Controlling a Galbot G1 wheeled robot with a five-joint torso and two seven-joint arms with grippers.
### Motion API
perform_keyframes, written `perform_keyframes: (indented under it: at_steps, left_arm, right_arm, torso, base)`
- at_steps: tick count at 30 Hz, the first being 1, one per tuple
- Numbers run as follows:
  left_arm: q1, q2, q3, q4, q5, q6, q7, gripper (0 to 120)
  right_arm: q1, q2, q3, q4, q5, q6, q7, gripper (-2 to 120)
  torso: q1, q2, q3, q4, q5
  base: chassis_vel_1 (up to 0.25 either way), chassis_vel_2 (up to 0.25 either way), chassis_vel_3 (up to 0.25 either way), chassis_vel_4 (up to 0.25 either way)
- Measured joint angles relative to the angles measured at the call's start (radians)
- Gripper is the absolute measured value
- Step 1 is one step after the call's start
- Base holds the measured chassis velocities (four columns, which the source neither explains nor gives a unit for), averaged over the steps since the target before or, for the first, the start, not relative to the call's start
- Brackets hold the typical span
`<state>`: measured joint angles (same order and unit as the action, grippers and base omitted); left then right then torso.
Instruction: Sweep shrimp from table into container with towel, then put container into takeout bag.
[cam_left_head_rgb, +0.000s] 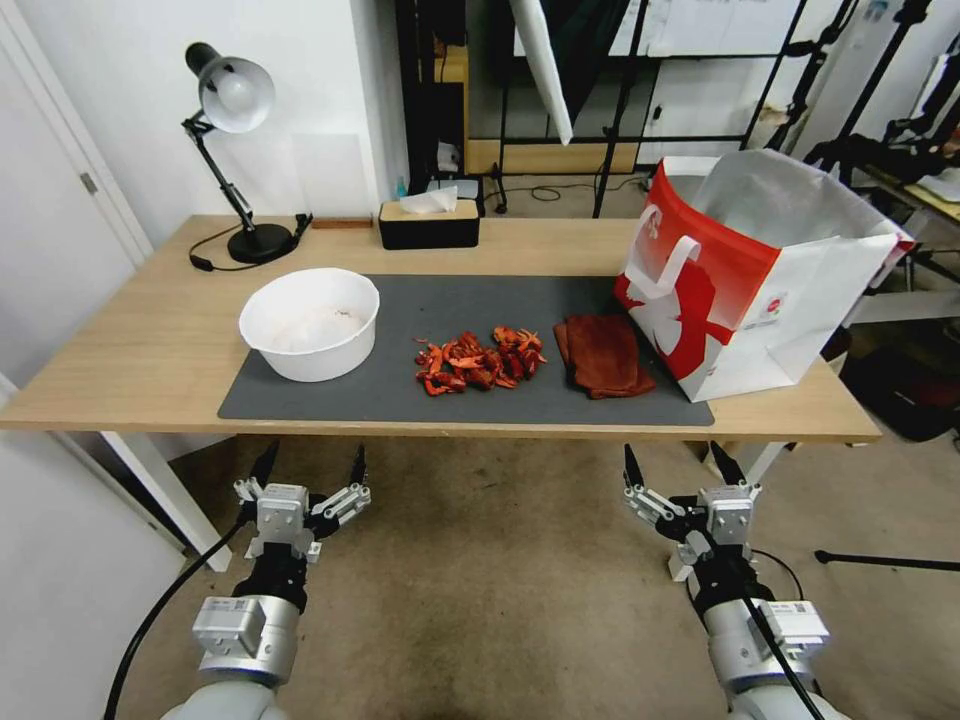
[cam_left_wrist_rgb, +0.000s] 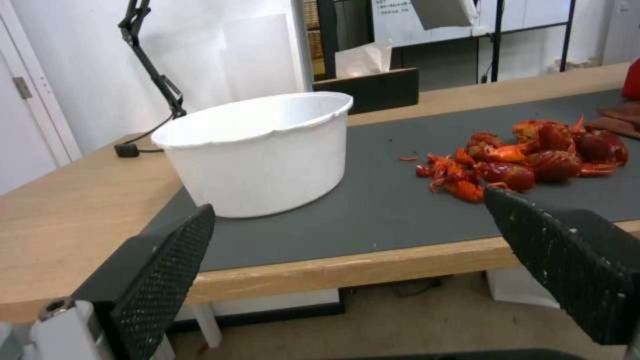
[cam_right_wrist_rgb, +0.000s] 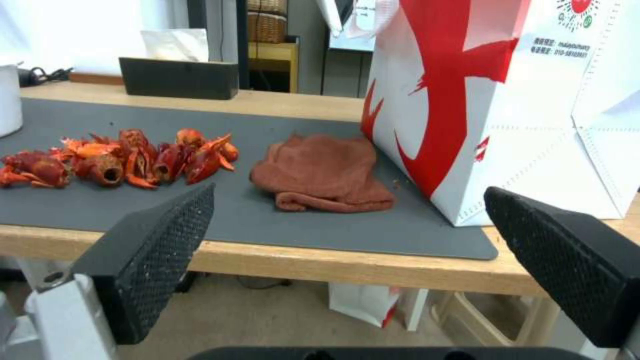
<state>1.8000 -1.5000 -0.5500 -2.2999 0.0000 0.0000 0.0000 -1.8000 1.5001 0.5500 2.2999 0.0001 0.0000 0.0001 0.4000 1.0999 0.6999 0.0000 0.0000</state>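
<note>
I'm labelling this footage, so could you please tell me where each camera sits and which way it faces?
Head: above, looking down at the table; both arms, left tool and right tool, open, before its near edge.
Left wrist: below the edge, facing the container; own fingers.
Right wrist: same height, facing the towel and bag; own fingers.
Both wrists share the shrimp.

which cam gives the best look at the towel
The right wrist view: the towel lies close and unobstructed, its folds clear, beside the takeout bag. The head view shows it whole from above but smaller. The left wrist view catches just a corner at the frame edge.
</note>
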Motion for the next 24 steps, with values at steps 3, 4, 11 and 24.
perform_keyframes:
  at_steps: [3, 4, 11, 24]
  left_arm:
    - [0.000, 0.000, 0.000, 0.000, 0.000, 0.000, 0.000, 100]
    - [0.000, 0.000, 0.000, 0.000, 0.000, 0.000, 0.000, 100]
    - [0.000, 0.000, 0.000, 0.000, 0.000, 0.000, 0.000, 100]
    - [-0.043, 0.064, 0.062, -0.003, -0.092, 0.050, -0.118, 100]
  right_arm:
    - [0.000, 0.000, 0.000, 0.000, 0.000, 0.000, 0.000, 100]
    - [0.000, 0.000, 0.000, 0.000, 0.000, 0.000, 0.000, 100]
    - [0.000, 0.000, 0.000, 0.000, 0.000, 0.000, 0.000, 100]
    - [0.064, 0.097, -0.126, 0.000, -0.135, -0.185, -0.096, 100]
  torso:
    - [0.000, 0.000, 0.000, 0.0000, 0.0000]
    - [0.000, 0.000, 0.000, 0.0000, 0.0000]
    - [0.000, 0.000, 0.000, 0.0000, 0.0000]
    - [0.000, 0.000, 0.000, 0.0002, 0.0001]
  base:
    - [0.000, 0.000, 0.000, 0.000]
    - [0.000, 0.000, 0.000, 0.000]
    - [0.000, 0.000, 0.000, 0.000]
    - [0.000, 0.000, 0.000, 0.000]
